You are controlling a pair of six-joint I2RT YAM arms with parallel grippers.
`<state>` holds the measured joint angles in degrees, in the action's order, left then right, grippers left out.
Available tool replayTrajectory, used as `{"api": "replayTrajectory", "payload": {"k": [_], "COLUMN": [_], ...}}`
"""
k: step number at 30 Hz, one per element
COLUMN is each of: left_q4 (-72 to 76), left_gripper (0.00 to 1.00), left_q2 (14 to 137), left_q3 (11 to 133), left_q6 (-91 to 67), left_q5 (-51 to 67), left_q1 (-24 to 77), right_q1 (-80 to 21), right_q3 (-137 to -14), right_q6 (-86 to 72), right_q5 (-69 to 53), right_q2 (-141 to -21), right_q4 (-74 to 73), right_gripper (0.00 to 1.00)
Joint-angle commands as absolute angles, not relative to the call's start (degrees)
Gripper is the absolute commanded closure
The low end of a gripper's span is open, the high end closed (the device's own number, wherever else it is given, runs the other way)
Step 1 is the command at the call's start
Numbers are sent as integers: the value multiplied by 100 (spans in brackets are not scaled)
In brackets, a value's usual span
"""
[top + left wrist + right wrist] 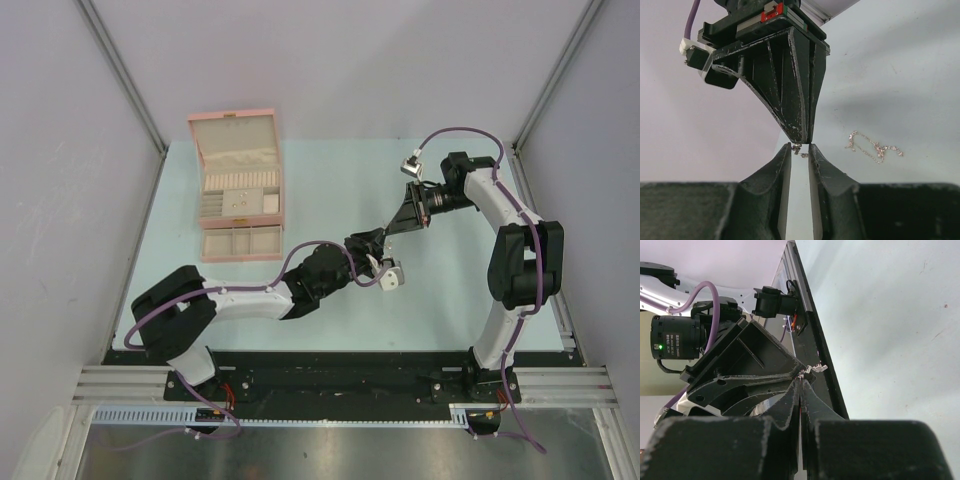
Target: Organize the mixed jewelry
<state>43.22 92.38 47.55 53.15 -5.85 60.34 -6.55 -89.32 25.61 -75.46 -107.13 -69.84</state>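
A small silvery piece [796, 147] of the mixed jewelry sits at the very tips of the right gripper [804, 139], above the middle of the table [330, 180] and a little toward its right edge. That gripper is clenched, fingers pressed together with no gap, and the piece pokes out at the pinch point; the right wrist view shows it as a pale sliver [815, 369] jutting from the closed tips [801, 382]. A second tiny bit [804, 155] shows just below it; I cannot tell whether it hangs or lies on the surface.

The left gripper [800, 146] meets the right one tip to tip from the opposite side. Its two fingers [782, 170] stand apart, one on each side of the piece, with a clear slot between them – released, not grasping.

A thin silvery chain [874, 146] lies loosely bunched on the table, near the meeting tips and apart from both grippers.

Well away, at the table's far left corner, stands a pink box [237, 185] – lid up, its cream compartments showing.
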Motion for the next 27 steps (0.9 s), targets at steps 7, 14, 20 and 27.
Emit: {"api": "replayTrajectory", "payload": {"k": [7, 14, 20, 27], "left_q4": [4623, 4562, 4518, 4439], "left_gripper": [86, 91, 95, 100], "left_q2": [9290, 9299, 9343, 9352], "left_q3": [4790, 4834, 4878, 4913], "left_q6": [5423, 5414, 5396, 5344], "left_q5": [-589, -589, -589, -598], "left_q1": [6003, 6003, 6003, 6003], "right_q1": [-703, -703, -712, -695], "right_q3": [-8930, -8930, -8921, -8921], "right_q6": [2654, 2646, 2646, 2654], "right_q5": [-7567, -7567, -7567, -7550], "right_q2": [-10459, -10450, -10441, -10433], "right_q4": [-7049, -7031, -7040, -7031], "right_gripper": [100, 100, 100, 100]}}
